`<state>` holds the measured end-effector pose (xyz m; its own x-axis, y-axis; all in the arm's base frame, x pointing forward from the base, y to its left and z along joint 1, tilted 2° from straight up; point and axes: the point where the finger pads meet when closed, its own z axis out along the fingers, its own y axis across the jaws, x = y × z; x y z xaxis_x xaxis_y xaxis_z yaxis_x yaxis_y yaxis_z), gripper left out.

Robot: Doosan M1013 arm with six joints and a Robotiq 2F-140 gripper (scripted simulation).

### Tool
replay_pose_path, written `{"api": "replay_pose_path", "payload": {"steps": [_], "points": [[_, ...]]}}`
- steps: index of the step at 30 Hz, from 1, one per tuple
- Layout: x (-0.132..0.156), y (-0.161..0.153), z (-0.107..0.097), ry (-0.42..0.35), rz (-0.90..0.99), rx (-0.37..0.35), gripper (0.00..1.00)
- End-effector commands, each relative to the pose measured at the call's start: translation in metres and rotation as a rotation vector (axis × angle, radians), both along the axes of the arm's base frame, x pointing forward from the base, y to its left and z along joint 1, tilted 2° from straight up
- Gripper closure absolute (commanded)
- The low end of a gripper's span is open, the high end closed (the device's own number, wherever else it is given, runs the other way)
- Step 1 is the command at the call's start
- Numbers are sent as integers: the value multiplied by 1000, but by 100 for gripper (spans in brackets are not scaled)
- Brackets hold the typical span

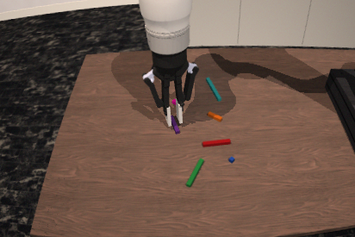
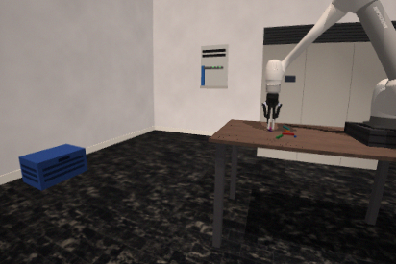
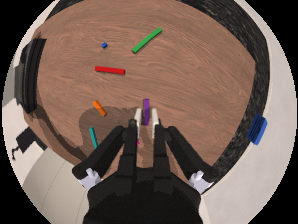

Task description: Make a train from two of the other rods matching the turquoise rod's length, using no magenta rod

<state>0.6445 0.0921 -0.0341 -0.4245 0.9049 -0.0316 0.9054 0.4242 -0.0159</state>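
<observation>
My gripper (image 1: 173, 120) (image 3: 146, 114) (image 2: 271, 127) is down at the table, its fingers narrowly open and standing either side of the middle of the purple rod (image 1: 176, 126) (image 3: 145, 104), which lies flat. A magenta rod (image 1: 174, 102) shows just behind the fingers. The turquoise rod (image 1: 213, 89) (image 3: 92, 137) lies to the back right. The orange rod (image 1: 214, 116) (image 3: 99, 107) lies right of the gripper. The red rod (image 1: 216, 142) (image 3: 109, 70), the green rod (image 1: 195, 172) (image 3: 147, 40) and the blue cube (image 1: 231, 159) (image 3: 104, 46) lie nearer the front.
The wooden table (image 1: 108, 177) (image 2: 317, 145) carries a black box (image 1: 345, 95) (image 2: 370, 132) at its right edge, by the arm's base. A blue crate (image 2: 53, 165) stands on the floor far away.
</observation>
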Motion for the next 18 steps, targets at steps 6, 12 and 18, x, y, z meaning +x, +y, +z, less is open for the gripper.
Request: {"api": "replay_pose_path", "payload": {"steps": [6, 12, 18], "points": [[0, 0, -3, 0, 0, 0, 85], [0, 0, -8, 0, 0, 0, 85], [0, 0, -12, 0, 0, 0, 85]]}}
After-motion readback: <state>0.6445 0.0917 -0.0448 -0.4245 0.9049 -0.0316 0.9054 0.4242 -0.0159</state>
